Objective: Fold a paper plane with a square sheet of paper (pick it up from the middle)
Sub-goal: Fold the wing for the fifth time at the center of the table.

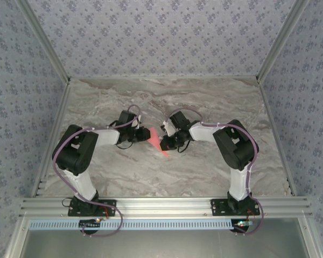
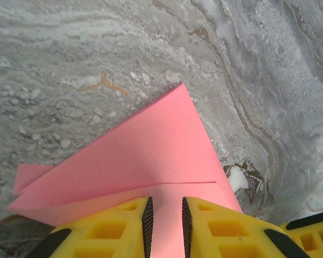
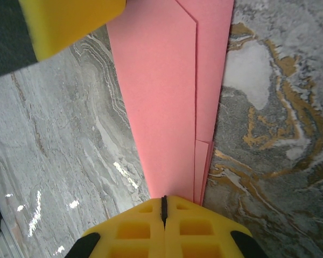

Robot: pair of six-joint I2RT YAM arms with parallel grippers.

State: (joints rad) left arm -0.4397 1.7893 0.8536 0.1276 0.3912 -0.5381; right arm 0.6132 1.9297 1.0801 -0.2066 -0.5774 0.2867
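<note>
Nearest the lens, the yellow right gripper is clamped fully closed on the narrow end of the salmon-pink paper plane, apparently to anchor it. The left gripper sits at the wider end, its jaws a narrow slit apart with pink showing through. It is probably pressing a crease, though whether it grips is unclear. The plane sits mid-counter, between both arms.

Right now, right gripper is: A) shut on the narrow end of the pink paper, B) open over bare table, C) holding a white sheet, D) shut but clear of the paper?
A: in the right wrist view the right gripper has its fingers pressed together, and the narrow end of the folded pink paper runs into their seam.
</note>
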